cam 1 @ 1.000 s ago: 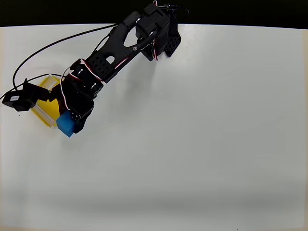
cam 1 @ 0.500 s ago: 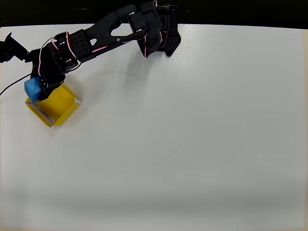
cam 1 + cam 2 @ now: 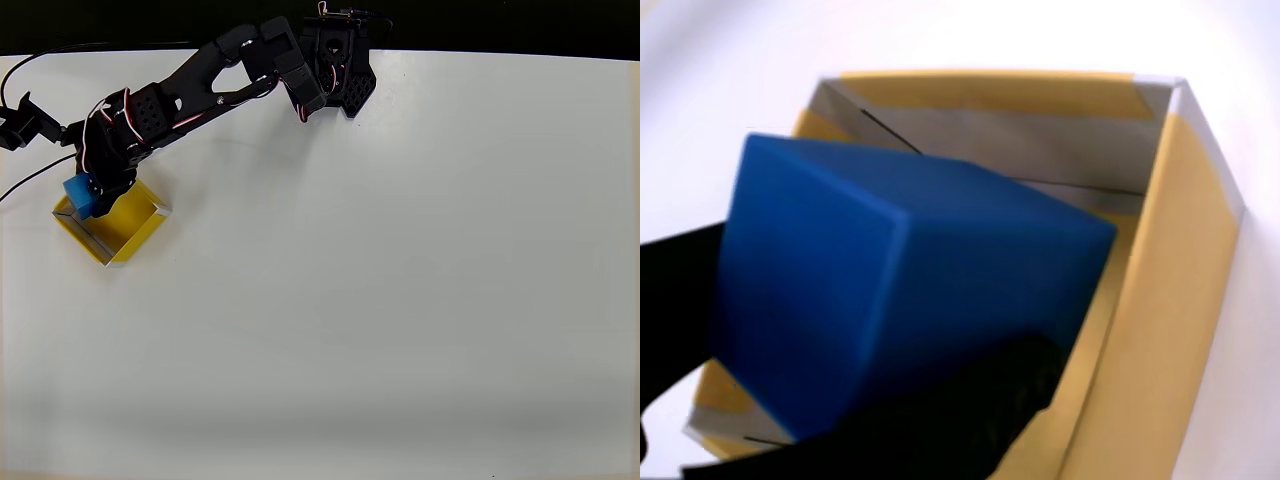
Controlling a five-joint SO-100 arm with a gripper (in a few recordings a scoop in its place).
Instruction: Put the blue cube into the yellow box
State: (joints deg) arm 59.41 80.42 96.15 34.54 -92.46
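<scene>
- Since the earlier frames the gripper (image 3: 92,190) has swung from the near corner of the yellow box (image 3: 140,225), across it, and has now settled a little lower and further in over the box's far left corner in the overhead view
- It is clamped on the blue cube (image 3: 79,194); in the wrist view the dark fingers (image 3: 940,420) press the blue cube (image 3: 890,290) from below and from the left, so the hold looks firm
- The cube sits tilted, one corner leading, partly above the inside of the yellow box (image 3: 1180,290), whose floor and pale inner walls show behind it; whether it touches the floor I cannot tell
- Beyond the box lies the bare white table (image 3: 400,300)
- Judging from this, the carry is nearly over: the cube is only partly over the box's opening and still sticks out past its edge, and what is left is to bring it further in, let go and lift away
</scene>
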